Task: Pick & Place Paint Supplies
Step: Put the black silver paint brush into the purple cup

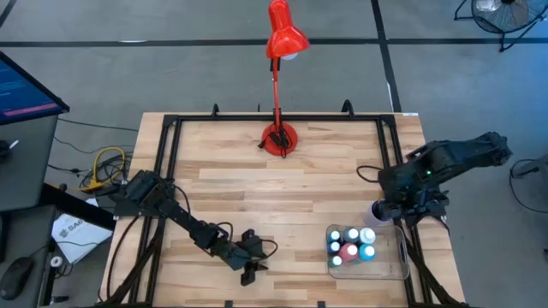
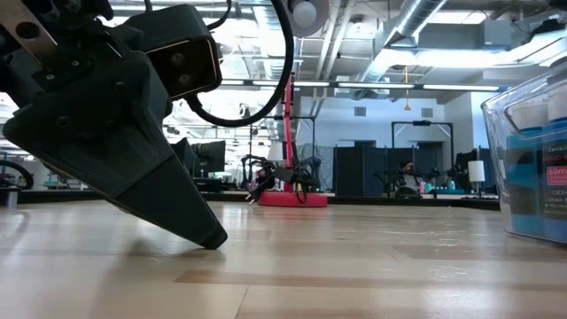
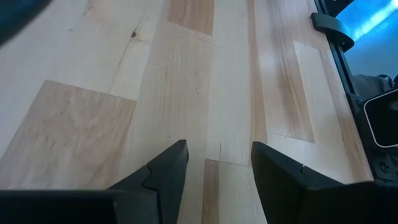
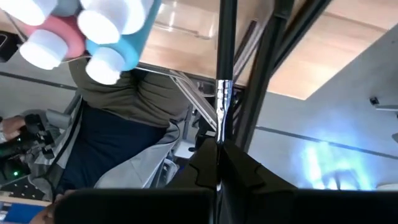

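- Right hand [image 1: 402, 208]: positioned at the right edge of the bench [image 1: 317, 188], beside the lilac cup [image 1: 378, 210]. Fingers are pressed together on a thin dark paintbrush [image 4: 225, 56]; the shaft and its silver ferrule run straight out from the fingertips in the right wrist view.
- Left hand [image 1: 249, 272]: low over the near edge of the bench, fingers spread apart, nothing between them. In the low view 1 fingertip [image 2: 205, 235] appears to touch the wood.
- Paint bottles [image 1: 352, 243]: white-capped, grouped upright inside the clear tray [image 1: 402, 272] at the near right of the bench.
- Risk: the brush is pinched near 1 end, so the long shaft could swing or slip during travel. Cause: a narrow grip on a thin round handle.
- Risk: the brush tip could miss the cup mouth or tip the cup. Cause: light cup, close approach.
- Risk: the left fingertip could scrape the wood if driven sideways.
- Surface: pale wooden planks inside a black frame; a red desk lamp [image 1: 278, 85] stands at the far edge.
- Room: open workshop, grey floor, exposed ceiling ducts. A person sits beyond the bench in the right wrist view.
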